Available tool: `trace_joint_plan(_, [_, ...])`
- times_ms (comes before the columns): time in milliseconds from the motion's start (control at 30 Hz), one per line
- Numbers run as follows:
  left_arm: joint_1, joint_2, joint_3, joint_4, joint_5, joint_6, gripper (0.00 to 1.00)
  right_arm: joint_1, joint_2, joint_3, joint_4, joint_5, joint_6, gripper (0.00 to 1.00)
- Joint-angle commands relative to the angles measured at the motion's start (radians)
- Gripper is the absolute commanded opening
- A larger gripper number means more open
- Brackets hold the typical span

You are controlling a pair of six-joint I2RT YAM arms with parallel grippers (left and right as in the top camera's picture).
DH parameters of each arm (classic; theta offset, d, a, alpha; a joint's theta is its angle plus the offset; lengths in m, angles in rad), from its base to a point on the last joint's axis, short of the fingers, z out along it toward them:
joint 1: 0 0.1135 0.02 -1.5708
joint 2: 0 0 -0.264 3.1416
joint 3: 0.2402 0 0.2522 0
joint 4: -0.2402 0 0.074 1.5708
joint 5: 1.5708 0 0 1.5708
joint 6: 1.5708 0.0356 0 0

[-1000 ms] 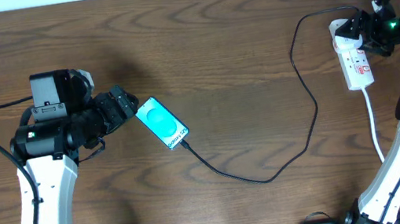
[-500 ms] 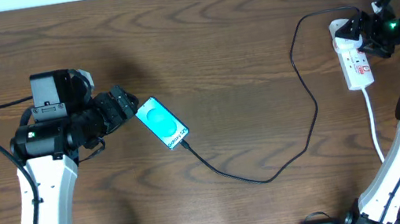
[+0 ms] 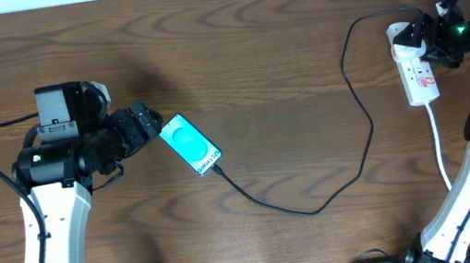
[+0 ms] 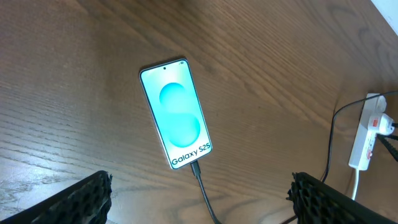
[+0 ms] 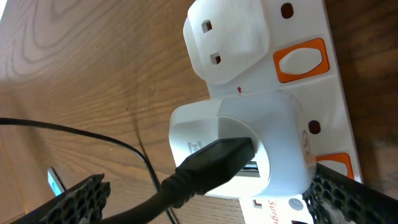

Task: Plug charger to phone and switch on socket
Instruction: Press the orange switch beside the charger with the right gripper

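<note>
Black charger (image 3: 312, 211) already sits in the lower end of the phone (image 3: 190, 145) on the tabletop (image 3: 252, 54), beside my released left tool (image 3: 146, 126). My right tool (image 3: 434, 38), also spread wide and grasping nothing, hovers at the socket (image 3: 419, 76). Next, I reckon, I press the orange switch (image 5: 336, 167) by the adapter (image 5: 249, 124).

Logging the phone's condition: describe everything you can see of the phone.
The phone is a slim rectangular smartphone with a pale, metallic-looking rim. It lies flat and screen-up on the wooden table, set diagonally in the overhead view. Its screen is lit teal-blue with two darker overlapping circles and "Galaxy S25" at one end. The black charger appears plugged into that end. The open left gripper sits by the opposite end, not touching it.
</note>
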Motion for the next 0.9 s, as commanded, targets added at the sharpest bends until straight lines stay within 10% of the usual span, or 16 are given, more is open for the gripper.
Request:
trace_joint_plan(0, [0.002, 0.004, 0.002, 0.000, -0.007, 0.020, 0.92, -0.011, 0.014, 0.012, 0.006, 0.029, 0.002, 0.99])
trace_joint_plan(867, [0.002, 0.004, 0.002, 0.000, -0.007, 0.020, 0.92, -0.013, 0.014, 0.012, 0.010, 0.028, 0.011, 0.99])
